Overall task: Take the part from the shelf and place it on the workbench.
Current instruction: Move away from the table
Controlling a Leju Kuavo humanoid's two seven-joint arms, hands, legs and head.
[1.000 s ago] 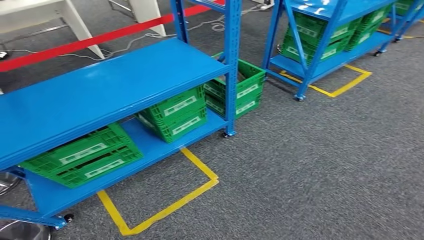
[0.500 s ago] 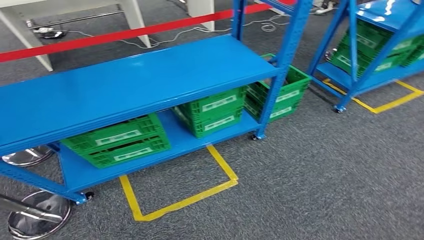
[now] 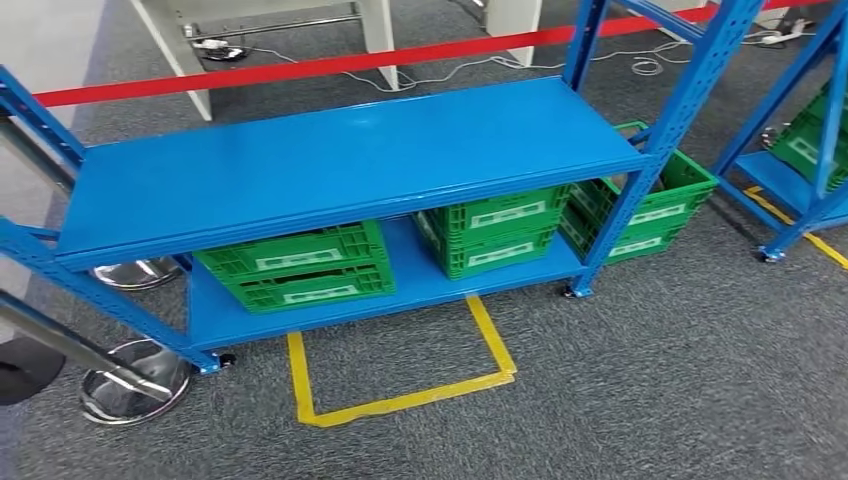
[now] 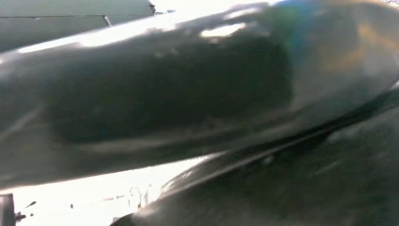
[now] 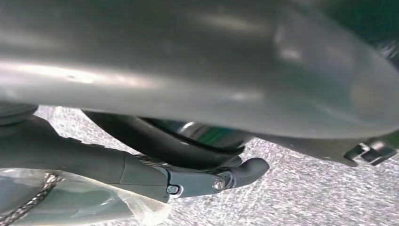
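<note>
on grey carpet, a smooth blue metal shelf (image 3: pixel 340 165); ribbed green crates (image 3: pixel 300 268) beneath

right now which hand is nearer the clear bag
Right. The right hand lies against the bag, apparently holding it above the carpet. The left wrist view is too blurred to place the left hand.

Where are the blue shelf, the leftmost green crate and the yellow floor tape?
blue shelf (image 3: pixel 350 160): head view, bare top board.
leftmost green crate (image 3: pixel 300 268): head view, front wall.
yellow floor tape (image 3: pixel 400 402): head view, near strip of the outline.
</note>
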